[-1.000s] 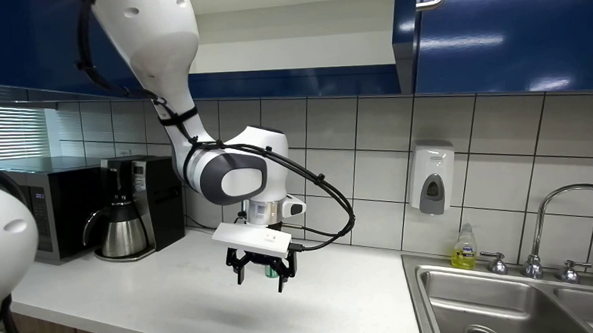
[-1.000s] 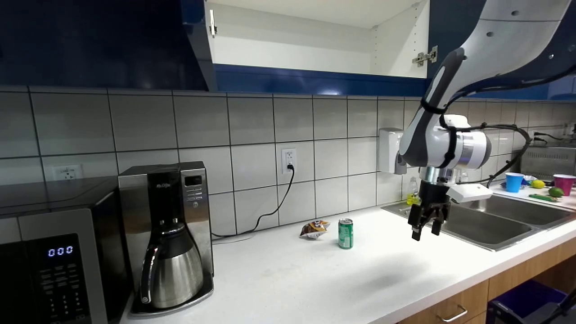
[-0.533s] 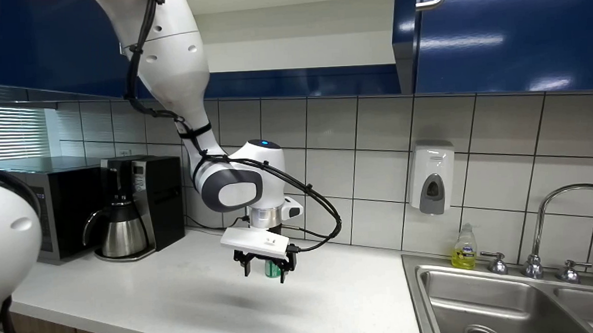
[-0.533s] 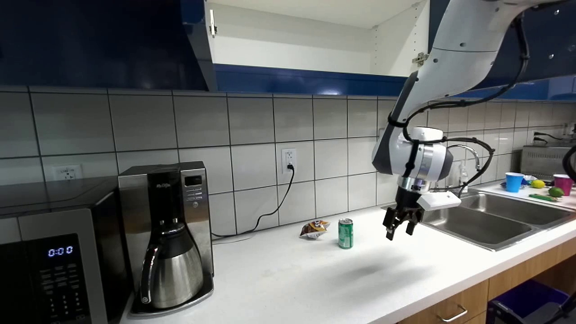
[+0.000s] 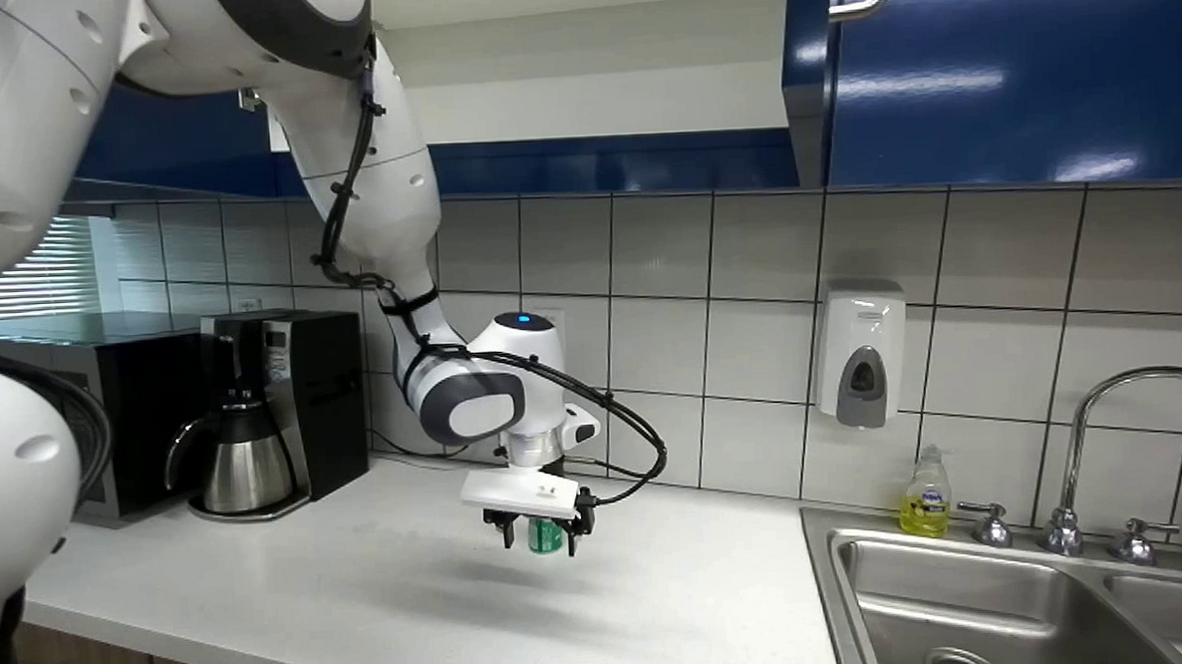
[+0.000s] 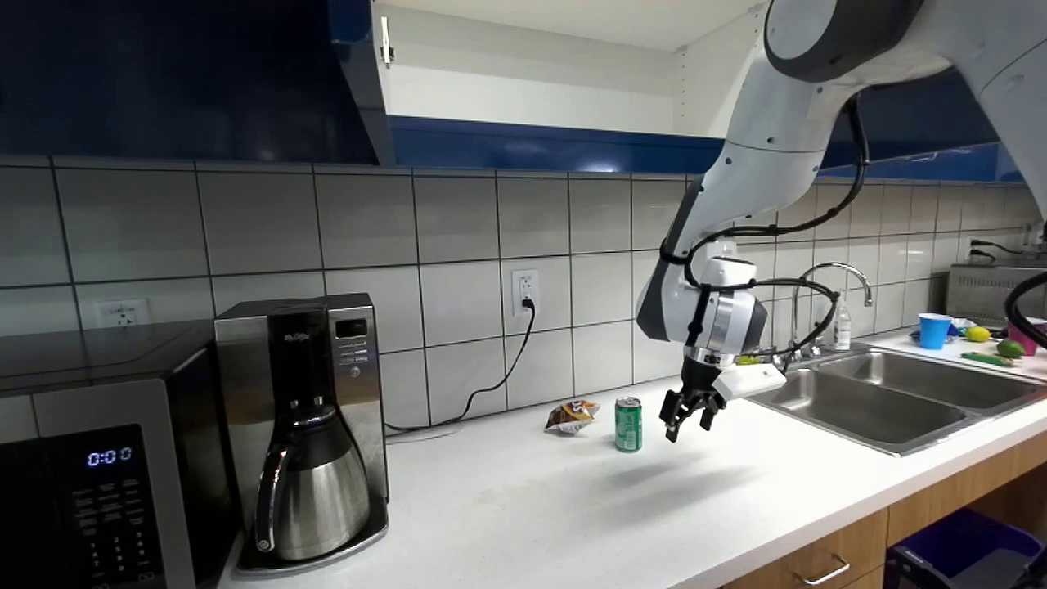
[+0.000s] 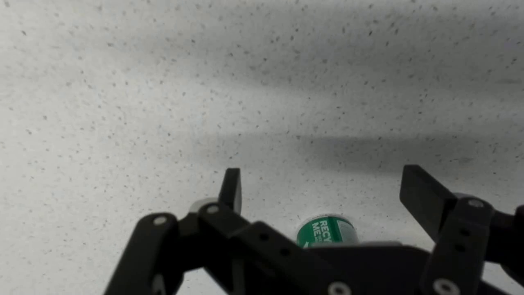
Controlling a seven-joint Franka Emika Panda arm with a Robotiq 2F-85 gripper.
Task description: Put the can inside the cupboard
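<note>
While the claw [image 6: 689, 430] hangs over the worktop [image 6: 507, 515], released, jaws wide apart, the green can [image 6: 628, 425] stands upright near it, nearer the back edge than the front. Brown packet [image 6: 571, 416] just beside can, even closer to that edge; open cupboard [image 6: 507, 61] above it.

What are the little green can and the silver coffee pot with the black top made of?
Small green cylindrical can: probably printed metal, with a silvery top. Silver, black-topped coffee pot: likely brushed steel, judging by its soft, streaky reflections; its dull black top looks plastic.
</note>
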